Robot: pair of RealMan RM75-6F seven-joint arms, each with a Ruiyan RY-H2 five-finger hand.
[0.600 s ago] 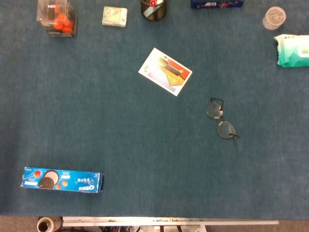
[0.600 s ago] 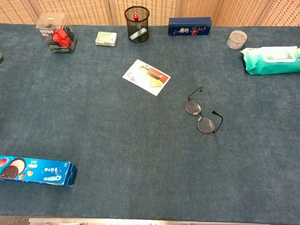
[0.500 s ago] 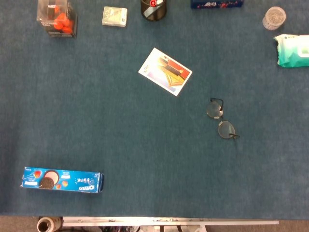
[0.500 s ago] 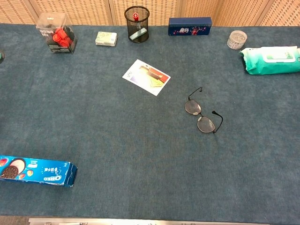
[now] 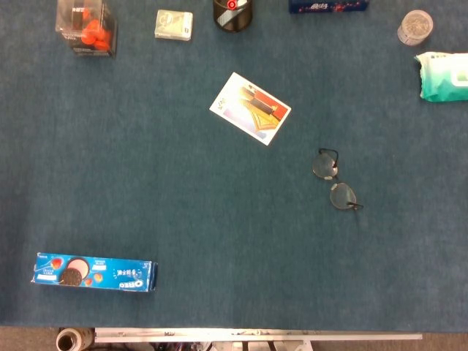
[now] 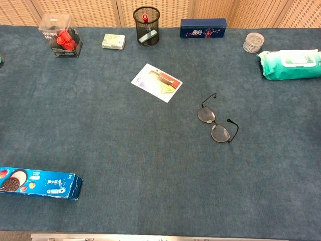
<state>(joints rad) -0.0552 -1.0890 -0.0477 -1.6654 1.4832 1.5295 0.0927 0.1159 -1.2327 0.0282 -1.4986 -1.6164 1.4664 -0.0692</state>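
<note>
Blue felt-like cloth covers the whole counter [image 6: 125, 150], the largest thing in both views. Neither robot hand shows in the head view or the chest view, so whether either is open, closed or holding something cannot be told.

Next in size, a long blue cookie box [image 5: 94, 272] lies flat near the front left corner, well apart from everything else. At the far right edge lies a green and white pack of wipes [image 6: 290, 64], partly cut off in the head view. A dark blue box [image 6: 203, 27] lies along the back edge, right of centre. On the back left stands a clear plastic box [image 6: 61, 35] with red pieces inside; what those pieces are is hard to tell at this size. A black mesh pen cup [image 6: 146, 25] stands upright at the back centre, with something red at its top.

Toward the middle, a printed card [image 5: 250, 107] lies flat and turned at an angle. A pair of glasses [image 5: 335, 180] lies to the right of the centre, arms unfolded, near the card but not touching it.

A small pale packet [image 6: 113, 41] rests between the clear plastic box and the pen cup. A small round jar [image 6: 253, 42] stands at the back right, just beside the pack of wipes.
</note>
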